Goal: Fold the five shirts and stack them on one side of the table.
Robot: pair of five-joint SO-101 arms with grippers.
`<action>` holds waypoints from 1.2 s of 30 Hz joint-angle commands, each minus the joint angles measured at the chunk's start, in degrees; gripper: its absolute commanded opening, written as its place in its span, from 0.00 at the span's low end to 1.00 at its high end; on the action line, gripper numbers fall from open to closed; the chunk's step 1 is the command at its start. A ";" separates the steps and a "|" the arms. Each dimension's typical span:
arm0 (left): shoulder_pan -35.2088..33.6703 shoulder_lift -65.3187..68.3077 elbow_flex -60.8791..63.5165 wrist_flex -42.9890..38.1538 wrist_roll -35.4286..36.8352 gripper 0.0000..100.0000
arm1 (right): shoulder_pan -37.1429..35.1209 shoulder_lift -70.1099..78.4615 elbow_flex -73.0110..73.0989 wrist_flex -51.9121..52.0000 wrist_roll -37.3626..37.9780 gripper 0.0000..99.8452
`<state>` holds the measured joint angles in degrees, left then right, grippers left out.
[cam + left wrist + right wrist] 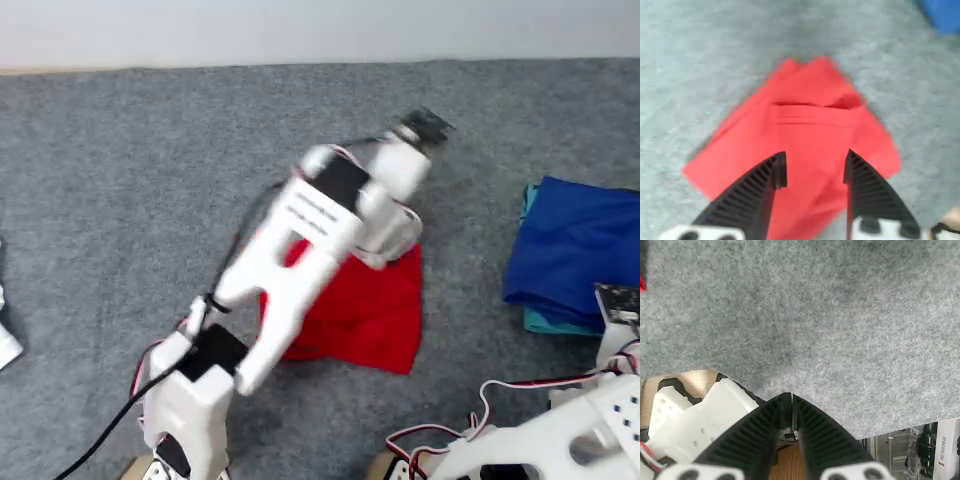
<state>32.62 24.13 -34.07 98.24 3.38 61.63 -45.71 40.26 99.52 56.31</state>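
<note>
Likely soft, light and floppy, the red shirt [810, 135] lies flat just below the open, empty left hand [815, 162] and is best pinched at a folded edge; the right hand [791, 400] is closed on nothing.

Marks [318, 210] on left arm [275, 285]: rows of small dark holes, blurred by motion.
</note>
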 commanded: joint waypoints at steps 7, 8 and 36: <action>-2.46 7.38 -2.77 -1.32 -7.82 0.16 | -0.48 -1.10 -0.44 0.84 -0.62 0.01; -2.64 8.79 -3.38 -1.49 -7.91 0.16 | -0.48 -1.10 -0.44 0.84 -0.62 0.01; -2.64 29.45 -22.11 -1.14 -8.00 0.16 | -0.48 -0.75 -0.35 0.48 -0.62 0.01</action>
<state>30.51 54.20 -53.49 97.63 -4.09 61.63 -45.71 40.26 99.52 56.31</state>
